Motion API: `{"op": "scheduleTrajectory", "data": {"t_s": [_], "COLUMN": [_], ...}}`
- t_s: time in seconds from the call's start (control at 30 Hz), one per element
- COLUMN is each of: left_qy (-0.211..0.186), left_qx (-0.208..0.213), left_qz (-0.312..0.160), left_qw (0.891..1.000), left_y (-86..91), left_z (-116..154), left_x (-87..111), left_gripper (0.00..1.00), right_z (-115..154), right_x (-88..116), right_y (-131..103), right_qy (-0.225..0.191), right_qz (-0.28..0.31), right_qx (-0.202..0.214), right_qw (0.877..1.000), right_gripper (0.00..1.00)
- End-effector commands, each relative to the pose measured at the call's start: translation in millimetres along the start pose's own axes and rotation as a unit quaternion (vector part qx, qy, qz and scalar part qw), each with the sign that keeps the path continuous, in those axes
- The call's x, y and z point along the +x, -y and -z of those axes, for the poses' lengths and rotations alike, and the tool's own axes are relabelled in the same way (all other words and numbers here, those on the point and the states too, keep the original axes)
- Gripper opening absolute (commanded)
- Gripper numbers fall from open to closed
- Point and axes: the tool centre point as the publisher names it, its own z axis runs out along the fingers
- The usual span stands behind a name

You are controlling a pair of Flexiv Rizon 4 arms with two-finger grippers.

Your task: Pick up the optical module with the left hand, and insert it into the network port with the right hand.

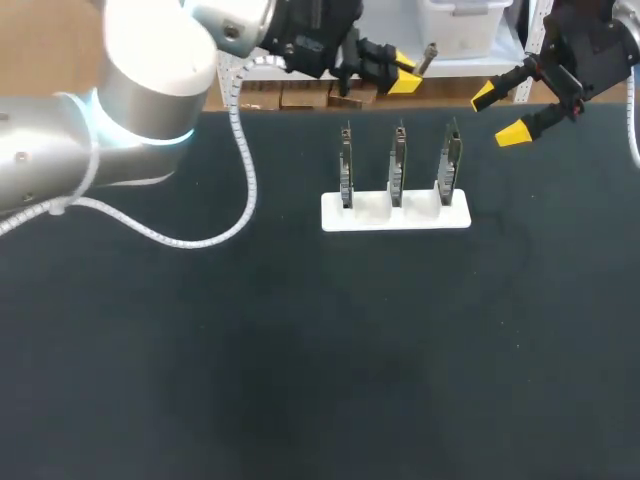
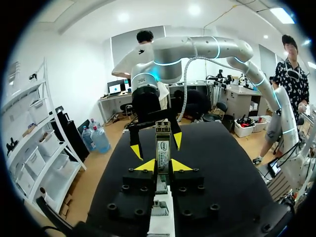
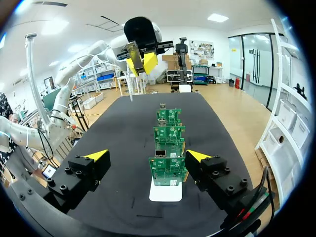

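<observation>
Closest to the overhead camera is the bulky silver-white elbow joint of my left arm (image 1: 150, 70), which enters from the left with a white spiral-wrapped cable (image 1: 243, 170) looping off it. My left gripper (image 2: 163, 165) is raised over the far edge of the black table (image 1: 200, 350). Its two yellow-tipped fingers are clamped on the slim silver metal optical module (image 2: 163, 143). In the left wrist view the module stands straight between the fingers, gripped from both sides, with much of its length jutting out past the yellow tips.

My right gripper (image 1: 498, 114) hangs over the table's far edge on the right. Its fingers are spread wide apart and hold nothing. It faces the left gripper and is apart from the module.

Nearer to me than both grippers, a white rectangular plastic holder (image 1: 370, 215) rests on the table. Three green circuit boards (image 1: 398, 165) stand upright in it in a row. In the right wrist view the boards line up one behind another, ahead of the open fingers. I can make out the network port on them.
</observation>
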Motion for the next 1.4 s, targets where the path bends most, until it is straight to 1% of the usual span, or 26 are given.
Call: {"op": "scheduleTrajectory", "data": {"t_s": [0.03,0.23,0.3,0.4,0.8,1.07,1.4], "left_qy": [-0.007,-0.012,-0.007,0.005,0.036,0.066,0.074], "left_qx": [0.005,0.002,-0.001,-0.006,-0.009,-0.008,0.0], "left_qz": [0.007,0.025,0.037,0.043,0.058,0.068,0.074], "left_qw": [1.0,1.0,0.999,0.999,0.998,0.995,0.995], "left_y": [-17.1,-20.4,-19.6,-18.9,-12.7,-14.2,-8.3], "left_z": [-22,-35,-39,-44,-65,-78,-87], "left_x": [1.8,14.1,18.6,22.8,25.7,24.5,23.6], "left_gripper": [0.0,0.0,0.0,0.0,0.0,0.0,0.0], "right_z": [-1,-1,-1,-1,-1,-1,-1], "right_x": [0,0,0,0,0,0,0], "right_y": [-2,-2,-2,-2,-2,-2,-2], "right_qy": [0.0,0.0,0.0,0.0,0.0,0.0,0.0], "right_qz": [0.001,0.001,0.001,0.001,0.001,0.001,0.001], "right_qx": [0.003,0.003,0.003,0.003,0.003,0.003,0.003], "right_qw": [1.0,1.0,1.0,1.0,1.0,1.0,1.0], "right_gripper": [1.0,1.0,1.0,1.0,1.0,1.0,1.0]}}
